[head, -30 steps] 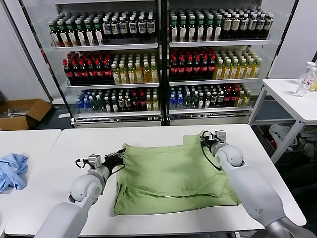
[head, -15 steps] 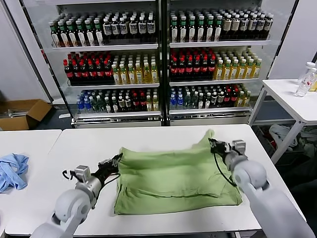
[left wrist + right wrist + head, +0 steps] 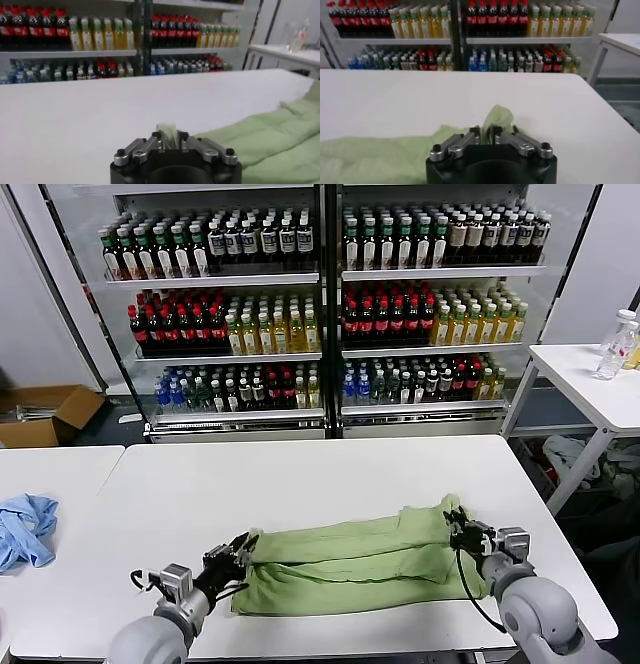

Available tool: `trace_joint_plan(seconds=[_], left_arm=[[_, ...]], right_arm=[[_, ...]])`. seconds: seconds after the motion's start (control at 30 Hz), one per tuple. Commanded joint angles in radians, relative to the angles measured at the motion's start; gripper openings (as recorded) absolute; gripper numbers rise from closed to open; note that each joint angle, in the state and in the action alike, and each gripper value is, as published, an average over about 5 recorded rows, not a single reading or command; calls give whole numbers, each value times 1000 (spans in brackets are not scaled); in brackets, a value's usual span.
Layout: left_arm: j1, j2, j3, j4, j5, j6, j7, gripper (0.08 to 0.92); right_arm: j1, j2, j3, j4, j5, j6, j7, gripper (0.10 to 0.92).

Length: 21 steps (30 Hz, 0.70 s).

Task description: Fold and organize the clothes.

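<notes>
Now the green polo shirt (image 3: 350,559) lies folded into a narrow band near the front edge of the white bench (image 3: 300,474); a second ago it was spread much deeper, with its far edge lifted. My left pincer (image 3: 238,557) has come toward me to the band's left end, with a bit of cloth between its tips; whether it is clamped there, I cannot tell. My right pincer (image 3: 458,524) has likewise drawn back to the right end, with a raised tuft of fabric between its tips, grip equally unclear. Beyond the shirt the bench is bare to its far edge. A blue garment (image 3: 25,529) lies far left on the neighbouring bench.
</notes>
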Motion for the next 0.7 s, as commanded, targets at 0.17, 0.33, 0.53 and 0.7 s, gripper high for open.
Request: trace_joint_plan(seconds=[0.17,0.33,0.53,0.7], left_arm=[[117,-257,83,48,361,-52,-199,476],[82,-320,100,129,405,-40,-218,622],[77,-319,87,143,362,-39,-216,599],[88,-287,47,118,262,-56,-183,460]], right_arm=[[-156,13,62,116,-98,9,-1,524],[-154,9,58,113,-101,10,-1,688],[-145,1,55,113,-95,10,-2,813],[-137,3,55,110,-90,14,-1,822]])
